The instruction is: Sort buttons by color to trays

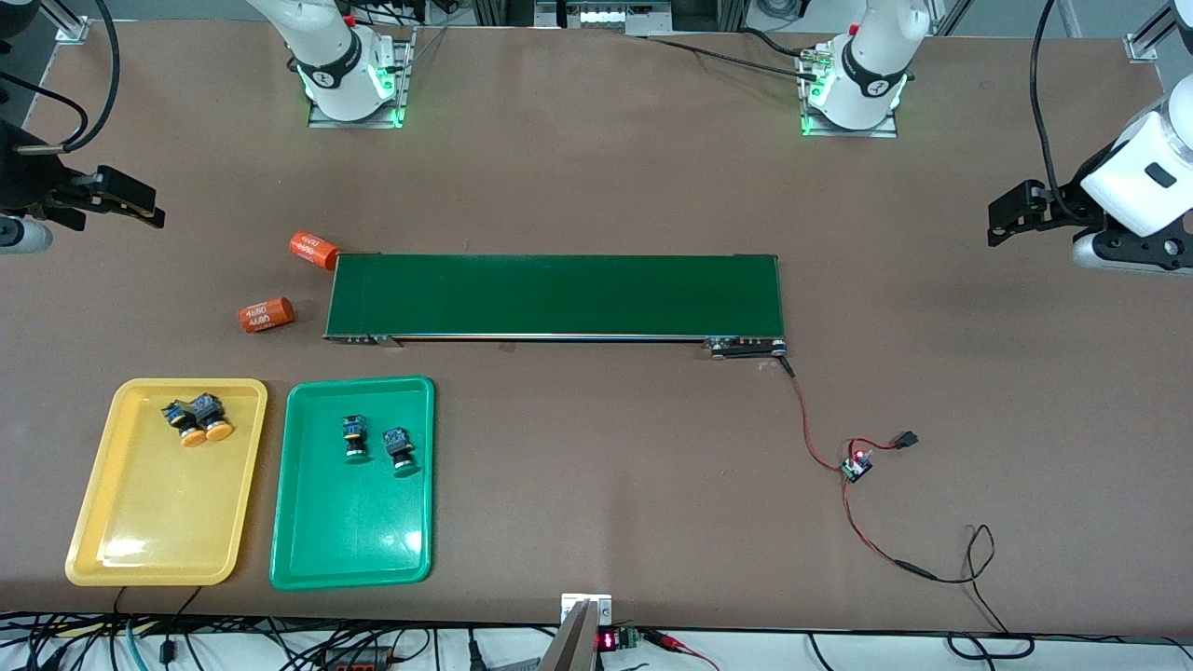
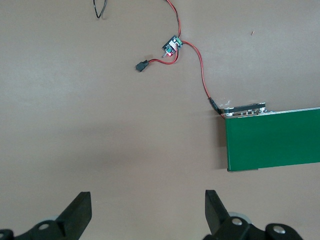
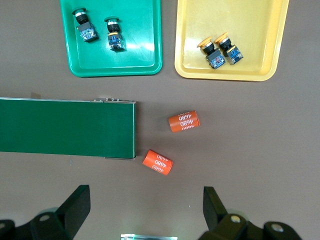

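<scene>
Two orange-yellow-capped buttons (image 1: 186, 424) (image 1: 213, 417) lie together in the yellow tray (image 1: 158, 522). Two green-capped buttons (image 1: 354, 440) (image 1: 401, 452) lie in the green tray (image 1: 349, 531) beside it. The right wrist view also shows the green tray (image 3: 140, 55) with its pair (image 3: 84, 27) and the yellow tray (image 3: 250, 20) with its pair (image 3: 220, 50). My right gripper (image 1: 154, 210) (image 3: 146, 200) hangs open and empty over the table's right-arm end. My left gripper (image 1: 997, 219) (image 2: 148, 205) hangs open and empty over the left-arm end.
A long dark-green conveyor belt (image 1: 555, 295) (image 2: 275, 140) (image 3: 65, 125) lies across the middle. Two orange numbered cylinders (image 1: 313, 250) (image 1: 267, 315) lie at its right-arm end. A small circuit board (image 1: 855, 466) (image 2: 172, 45) with red and black wires lies near the belt's left-arm end.
</scene>
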You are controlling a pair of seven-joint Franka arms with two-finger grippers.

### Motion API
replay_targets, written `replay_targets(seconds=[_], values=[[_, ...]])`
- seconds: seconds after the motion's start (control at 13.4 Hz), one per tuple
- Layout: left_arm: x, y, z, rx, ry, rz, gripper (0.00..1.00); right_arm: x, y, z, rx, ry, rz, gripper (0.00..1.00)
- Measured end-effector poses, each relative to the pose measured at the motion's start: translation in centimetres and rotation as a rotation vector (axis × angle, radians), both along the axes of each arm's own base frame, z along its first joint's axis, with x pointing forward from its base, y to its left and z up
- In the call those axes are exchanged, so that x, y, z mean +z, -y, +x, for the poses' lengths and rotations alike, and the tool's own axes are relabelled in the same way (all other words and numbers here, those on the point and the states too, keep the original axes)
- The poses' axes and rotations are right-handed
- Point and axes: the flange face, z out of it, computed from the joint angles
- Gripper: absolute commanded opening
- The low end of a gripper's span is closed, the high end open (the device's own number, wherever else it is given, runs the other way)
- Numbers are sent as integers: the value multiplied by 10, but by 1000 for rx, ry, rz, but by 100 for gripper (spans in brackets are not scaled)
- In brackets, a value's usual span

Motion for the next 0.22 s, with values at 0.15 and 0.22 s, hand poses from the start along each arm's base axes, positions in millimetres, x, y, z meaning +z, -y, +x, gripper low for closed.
replay_targets(seconds=[0.15,0.22], values=[[0,0,0,0,-1,0,100,-2,0,1,-1,-2,0,100],[0,0,0,0,-1,0,100,-2,0,1,-1,-2,0,100]])
